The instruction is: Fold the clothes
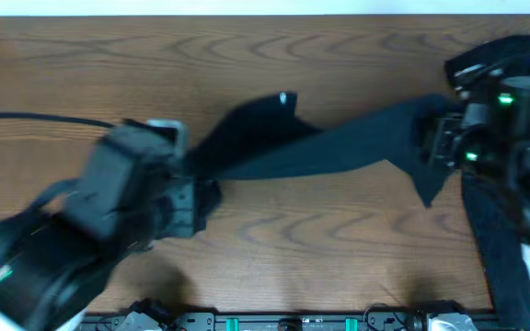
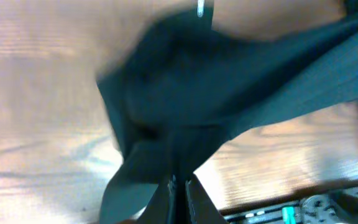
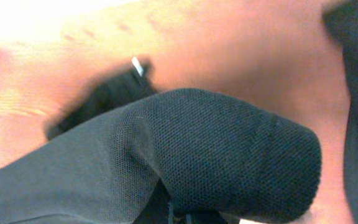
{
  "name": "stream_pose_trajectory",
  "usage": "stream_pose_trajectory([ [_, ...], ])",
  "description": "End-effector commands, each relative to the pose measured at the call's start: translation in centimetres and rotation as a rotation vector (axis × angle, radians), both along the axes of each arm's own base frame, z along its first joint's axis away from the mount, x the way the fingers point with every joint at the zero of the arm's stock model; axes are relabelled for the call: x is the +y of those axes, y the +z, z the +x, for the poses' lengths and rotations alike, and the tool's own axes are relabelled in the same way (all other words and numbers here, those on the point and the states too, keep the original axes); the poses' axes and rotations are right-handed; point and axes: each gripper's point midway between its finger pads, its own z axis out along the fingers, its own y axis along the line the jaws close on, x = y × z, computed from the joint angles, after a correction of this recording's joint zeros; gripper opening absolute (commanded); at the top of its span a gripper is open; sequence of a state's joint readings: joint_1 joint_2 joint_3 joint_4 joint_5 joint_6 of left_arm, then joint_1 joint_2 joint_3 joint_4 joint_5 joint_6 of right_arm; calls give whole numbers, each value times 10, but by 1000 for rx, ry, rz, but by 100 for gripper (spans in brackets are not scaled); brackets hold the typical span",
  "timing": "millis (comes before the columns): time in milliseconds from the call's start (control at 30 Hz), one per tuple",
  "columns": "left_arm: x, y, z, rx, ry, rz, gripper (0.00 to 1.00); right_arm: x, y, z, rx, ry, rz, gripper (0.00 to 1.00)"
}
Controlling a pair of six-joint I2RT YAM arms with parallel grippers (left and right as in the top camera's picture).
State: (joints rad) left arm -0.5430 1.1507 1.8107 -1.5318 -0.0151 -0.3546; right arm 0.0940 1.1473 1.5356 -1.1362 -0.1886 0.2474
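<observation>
Clothes (image 1: 339, 147): 1 black garment, drawn out as a long band across the middle of the table (image 1: 320, 248), strung between the 2 grippers.
Left gripper (image 1: 196, 188): fingers pressed together on the left end of the garment; in the left wrist view the cloth gathers into a narrow pinch at the closed tips and spreads away from them.
Right gripper (image 1: 431, 142): fingers closed on the opposite end; in the right wrist view the cloth bulges in 1 rounded fold over them and hides most of them.
Logo (image 1: 283, 97): small white mark on a raised corner at the far edge of the band, nearer the left gripper.
Material: soft, matte fabric; a fine mesh weave shows close up in the right wrist view.
Shape: narrow at the left pinch, fanning to a far point at the logo, then a broad strip; 1 pointed flap (image 1: 428, 193) hangs toward the near side just beside the right gripper.
Table surface: brown wood grain, flat, with pale glare patches.
Edges: a pale strip runs along the far edge; a rail (image 1: 293, 322) of black and green hardware runs along the near edge.
Open room: bare wood shows on both the far and near sides of the band, between the arms.
Other fabric (image 1: 495, 248): black cloth under the right arm at the right edge; cannot tell whether it belongs to the same garment.
Cable (image 1: 35, 117): black, running in from the left edge.
</observation>
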Motion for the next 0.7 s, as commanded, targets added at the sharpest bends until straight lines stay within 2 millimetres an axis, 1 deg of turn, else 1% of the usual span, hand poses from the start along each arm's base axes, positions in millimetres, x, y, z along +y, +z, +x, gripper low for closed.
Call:
stream_pose_trajectory([
  [0,15,57,-13,-155,-12,-30,6,-12,60,-16,-149,-67,0,1],
  [67,23,84,-27,-217,-19,-56,6,-14,87,-27,-216,-74,3,1],
  [133,23,110,-37,-303,-52,-116,6,-12,110,-40,-271,-56,20,1],
  [200,29,131,-45,-382,-51,-156,6,-10,125,-50,-309,-35,19,1],
  [267,34,144,-51,-434,-42,-177,6,-11,130,-59,-316,-34,20,1],
  [333,39,149,-51,-459,-22,-171,6,-8,127,-61,-297,-17,30,1],
  [367,41,149,-49,-460,-11,-161,6,-7,121,-60,-274,-13,30,1],
  [433,42,145,-39,-450,9,-120,6,-6,109,-53,-224,-13,25,1],
  [500,42,140,-22,-435,33,-55,6,-4,97,-41,-179,-12,21,1],
  [533,40,137,-11,-428,34,-16,6,-3,91,-30,-157,-12,19,1],
  [600,32,131,18,-412,40,65,6,-1,81,-6,-131,-12,16,1],
  [633,26,129,35,-410,29,101,6,1,77,10,-125,-10,17,1],
  [667,18,126,54,-410,11,137,6,5,75,29,-130,-2,23,1],
])
